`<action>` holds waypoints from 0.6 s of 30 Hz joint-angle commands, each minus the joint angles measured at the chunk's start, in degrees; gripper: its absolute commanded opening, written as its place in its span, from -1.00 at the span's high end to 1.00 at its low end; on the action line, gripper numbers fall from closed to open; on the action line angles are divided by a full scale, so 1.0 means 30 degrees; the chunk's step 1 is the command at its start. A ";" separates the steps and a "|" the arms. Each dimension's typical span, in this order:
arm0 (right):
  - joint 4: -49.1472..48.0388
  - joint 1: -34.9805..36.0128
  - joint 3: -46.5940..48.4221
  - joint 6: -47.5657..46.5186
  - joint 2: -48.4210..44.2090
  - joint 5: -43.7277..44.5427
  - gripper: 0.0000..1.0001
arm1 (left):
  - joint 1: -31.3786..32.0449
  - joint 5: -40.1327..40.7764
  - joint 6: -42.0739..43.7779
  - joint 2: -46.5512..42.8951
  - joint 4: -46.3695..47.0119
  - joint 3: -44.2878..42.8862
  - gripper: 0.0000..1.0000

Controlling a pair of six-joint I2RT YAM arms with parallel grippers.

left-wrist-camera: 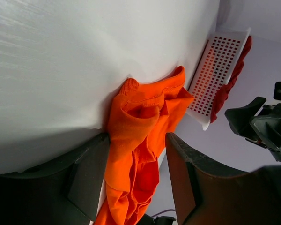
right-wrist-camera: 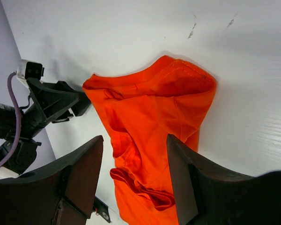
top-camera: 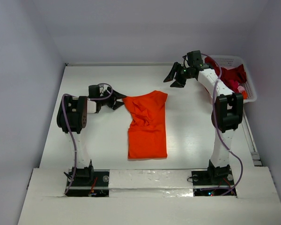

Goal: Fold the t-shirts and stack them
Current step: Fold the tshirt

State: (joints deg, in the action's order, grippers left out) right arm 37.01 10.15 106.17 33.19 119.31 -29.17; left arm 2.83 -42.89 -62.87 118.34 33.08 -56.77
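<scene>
Orange shirt [top-camera: 147, 124]: middle of table [top-camera: 103, 145], rumpled.
Left gripper [top-camera: 116, 104]: part open, shirt corner between jaws.
Right gripper [top-camera: 174, 78]: part open, empty, above table.
Red shirts [top-camera: 232, 75]: in basket [top-camera: 251, 96].

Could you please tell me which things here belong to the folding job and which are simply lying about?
Part of the job:
orange t-shirt
dark red t-shirts

Just lying about:
white basket, holding the dark red ones
table

Left hand [top-camera: 116, 104] low, jaws parted; right hand [top-camera: 174, 78] raised, jaws apart
</scene>
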 commanded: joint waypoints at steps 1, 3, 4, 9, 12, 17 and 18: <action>-0.0473 -0.0103 0.0030 -0.0136 -0.0745 -0.0590 -0.24 | -0.0182 0.2198 0.2090 0.0484 -0.3084 -0.0643 -0.01; -0.0531 -0.0103 0.0030 -0.0077 -0.0745 -0.0677 -0.24 | -0.0356 0.2841 0.2993 0.0425 -0.3758 -0.1112 0.00; -0.0532 -0.0103 0.0030 -0.0048 -0.0745 -0.0707 -0.24 | -0.0358 0.2988 0.3114 0.0483 -0.3964 -0.1376 0.00; -0.0532 -0.0103 0.0001 -0.0048 -0.0745 -0.0795 -0.23 | -0.0358 0.3311 0.3027 0.0689 -0.4024 -0.1758 0.04; -0.0532 -0.0103 -0.0028 -0.0048 -0.0804 -0.0795 -0.23 | -0.0008 0.3808 0.3465 0.0776 -0.5281 -0.2519 0.04; -0.0590 -0.0103 0.0000 0.0040 -0.0745 -0.0912 -0.23 | -0.0006 0.4161 0.3701 0.0718 -0.6046 -0.2843 0.04; -0.0619 -0.0103 -0.0028 0.0069 -0.0716 -0.0941 -0.23 | -0.0006 0.4161 0.3759 0.0660 -0.6133 -0.2872 0.05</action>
State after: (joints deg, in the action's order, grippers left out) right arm 36.88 10.15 106.10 33.26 119.31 -30.46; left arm 2.90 -35.38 -55.24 118.67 20.93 -65.25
